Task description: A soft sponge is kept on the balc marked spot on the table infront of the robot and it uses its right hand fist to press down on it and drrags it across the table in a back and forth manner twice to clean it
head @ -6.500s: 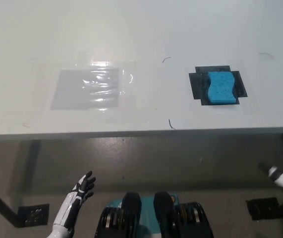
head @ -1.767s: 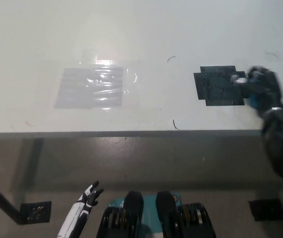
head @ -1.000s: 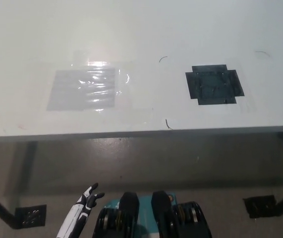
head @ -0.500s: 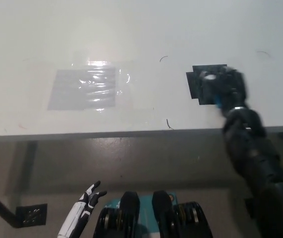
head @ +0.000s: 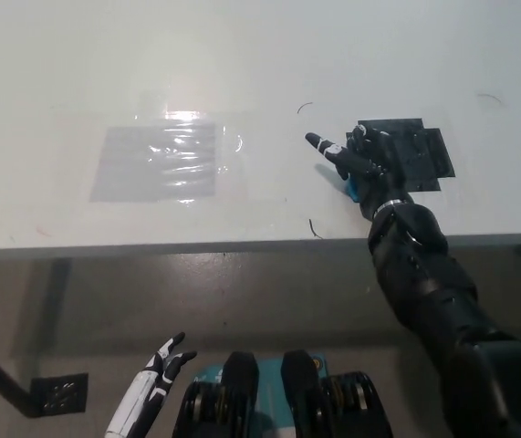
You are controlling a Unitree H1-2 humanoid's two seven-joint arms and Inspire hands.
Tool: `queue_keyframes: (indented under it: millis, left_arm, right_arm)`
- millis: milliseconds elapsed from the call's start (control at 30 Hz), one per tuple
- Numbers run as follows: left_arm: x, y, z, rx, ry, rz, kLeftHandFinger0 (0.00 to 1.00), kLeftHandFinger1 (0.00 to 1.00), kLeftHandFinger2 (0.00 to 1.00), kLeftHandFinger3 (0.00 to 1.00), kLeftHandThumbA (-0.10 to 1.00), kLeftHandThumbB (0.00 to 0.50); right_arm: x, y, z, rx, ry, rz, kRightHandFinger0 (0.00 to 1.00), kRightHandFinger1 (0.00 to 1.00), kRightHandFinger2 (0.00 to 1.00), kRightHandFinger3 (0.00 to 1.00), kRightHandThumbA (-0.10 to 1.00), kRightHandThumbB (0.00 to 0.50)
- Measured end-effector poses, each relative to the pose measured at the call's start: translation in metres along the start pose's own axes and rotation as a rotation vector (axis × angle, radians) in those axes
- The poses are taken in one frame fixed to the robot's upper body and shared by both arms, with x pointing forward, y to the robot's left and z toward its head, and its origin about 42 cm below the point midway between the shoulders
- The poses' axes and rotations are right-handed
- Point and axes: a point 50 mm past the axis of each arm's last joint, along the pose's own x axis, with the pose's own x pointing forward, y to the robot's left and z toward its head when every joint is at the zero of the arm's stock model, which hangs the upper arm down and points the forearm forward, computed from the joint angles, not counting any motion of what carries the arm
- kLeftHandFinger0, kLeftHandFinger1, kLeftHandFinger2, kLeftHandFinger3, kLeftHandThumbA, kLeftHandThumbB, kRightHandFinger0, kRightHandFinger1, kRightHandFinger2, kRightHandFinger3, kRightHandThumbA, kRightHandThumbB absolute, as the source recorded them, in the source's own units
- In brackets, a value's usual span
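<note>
Our right arm point(head: 433, 292) is black — bulky, rounded segments ending in a black right hand point(head: 359, 164) with pale fingertip patches; our left hand point(head: 164, 358) is white with dark fingers.

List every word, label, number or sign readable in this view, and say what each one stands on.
None: no readable text anywhere.
The white table, the black marked spot and the clear taped sheet bear no writing.
The thin dark curved marks on the table are not letters.
</note>
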Motion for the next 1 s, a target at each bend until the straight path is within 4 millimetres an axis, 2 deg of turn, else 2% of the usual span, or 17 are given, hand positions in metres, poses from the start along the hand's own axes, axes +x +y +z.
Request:
queue_keyframes:
  millis: [167, 300, 367, 433, 467, 500, 533, 600, 633, 667, 700, 733, 767, 833, 867, 900, 1000]
  left_arm:
    - [0.0, 0.0, 0.0, 0.0, 0.001, 0.0, 1.0, 0.94, 0.86, 1.0, 1.0, 0.0]
    - [-0.001, 0.0, -0.001, 0.0, 0.002, 0.0, 1.0, 0.92, 0.86, 1.0, 1.0, 0.0]
    - [-0.001, 0.0, -0.001, 0.0, 0.005, 0.0, 1.0, 0.91, 0.85, 1.0, 1.0, 0.003]
    - [-0.001, -0.001, -0.001, -0.001, 0.005, -0.001, 1.0, 0.91, 0.84, 1.0, 1.0, 0.0]
    - [-0.001, -0.001, -0.001, -0.001, 0.005, -0.001, 1.0, 0.91, 0.84, 1.0, 1.0, 0.003]
    - [-0.001, -0.001, -0.001, -0.001, 0.006, -0.001, 1.0, 0.91, 0.84, 1.0, 1.0, 0.009]
    - [-0.001, -0.001, -0.001, -0.001, 0.006, -0.001, 1.0, 0.91, 0.83, 1.0, 1.0, 0.01]
    - [-0.001, -0.001, -0.001, -0.001, 0.007, -0.001, 1.0, 0.91, 0.83, 1.0, 1.0, 0.016]
    - [-0.001, -0.001, -0.002, -0.001, 0.007, -0.001, 1.0, 0.9, 0.83, 1.0, 1.0, 0.018]
    - [-0.001, -0.001, -0.002, -0.001, 0.007, -0.001, 1.0, 0.9, 0.83, 1.0, 1.0, 0.015]
    - [-0.001, -0.001, -0.002, -0.001, 0.008, -0.001, 1.0, 0.9, 0.84, 1.0, 1.0, 0.023]
    - [-0.001, -0.001, -0.002, -0.001, 0.008, -0.001, 1.0, 0.9, 0.84, 1.0, 1.0, 0.022]
    - [-0.001, -0.001, -0.002, -0.002, 0.008, -0.001, 1.0, 0.91, 0.85, 1.0, 1.0, 0.024]
    - [-0.001, -0.001, -0.002, -0.002, 0.008, -0.001, 1.0, 0.9, 0.85, 1.0, 1.0, 0.027]
    - [-0.001, -0.001, -0.002, -0.002, 0.009, -0.001, 1.0, 0.89, 0.84, 1.0, 1.0, 0.029]
    - [-0.001, -0.001, -0.002, -0.002, 0.009, -0.001, 1.0, 0.89, 0.84, 1.0, 1.0, 0.029]
    - [-0.001, -0.001, -0.002, -0.002, 0.01, -0.001, 1.0, 0.9, 0.85, 1.0, 1.0, 0.044]
  right_arm:
    - [0.0, -0.006, 0.002, -0.006, -0.005, -0.002, 0.0, 0.0, 0.0, 0.02, 1.0, 0.118]
    - [0.002, -0.008, 0.015, 0.007, -0.058, 0.004, 0.0, 0.0, 0.0, 0.0, 1.0, 0.072]
    - [0.002, -0.007, 0.03, 0.015, -0.124, 0.017, 0.0, 0.0, 0.0, 0.0, 1.0, 0.139]
    - [0.001, -0.007, 0.042, 0.021, -0.167, 0.026, 0.0, 0.0, 0.0, 0.0, 1.0, 0.157]
    - [-0.001, -0.008, 0.047, 0.026, -0.188, 0.029, 0.0, 0.0, 0.0, 0.02, 1.0, 0.209]
    - [-0.002, -0.009, 0.05, 0.029, -0.202, 0.031, 0.07, 0.09, 0.14, 0.14, 1.0, 0.243]
    - [-0.004, -0.011, 0.054, 0.034, -0.221, 0.032, 0.06, 0.05, 0.1, 0.15, 1.0, 0.25]
    - [-0.009, -0.014, 0.06, 0.041, -0.249, 0.035, 0.32, 0.4, 0.49, 0.55, 1.0, 0.304]
    - [-0.011, -0.015, 0.062, 0.043, -0.259, 0.036, 0.44, 0.56, 0.69, 0.7, 1.0, 0.306]
    - [-0.013, -0.016, 0.064, 0.045, -0.27, 0.037, 0.54, 0.65, 0.8, 0.79, 1.0, 0.299]
    - [-0.014, -0.018, 0.066, 0.046, -0.278, 0.038, 0.79, 0.87, 1.0, 1.0, 1.0, 0.3]
    - [-0.017, -0.019, 0.07, 0.048, -0.293, 0.04, 0.95, 1.0, 1.0, 1.0, 1.0, 0.304]
    - [-0.02, -0.021, 0.073, 0.049, -0.307, 0.04, 1.0, 1.0, 1.0, 1.0, 1.0, 0.303]
    - [-0.024, -0.025, 0.077, 0.05, -0.324, 0.04, 1.0, 1.0, 1.0, 1.0, 1.0, 0.319]
    - [-0.028, -0.03, 0.078, 0.051, -0.335, 0.037, 1.0, 1.0, 1.0, 1.0, 1.0, 0.441]
    - [-0.031, -0.032, 0.08, 0.05, -0.344, 0.035, 1.0, 1.0, 1.0, 1.0, 1.0, 0.372]
    - [-0.043, -0.048, 0.082, 0.045, -0.373, 0.021, 1.0, 1.0, 1.0, 1.0, 1.0, 0.417]
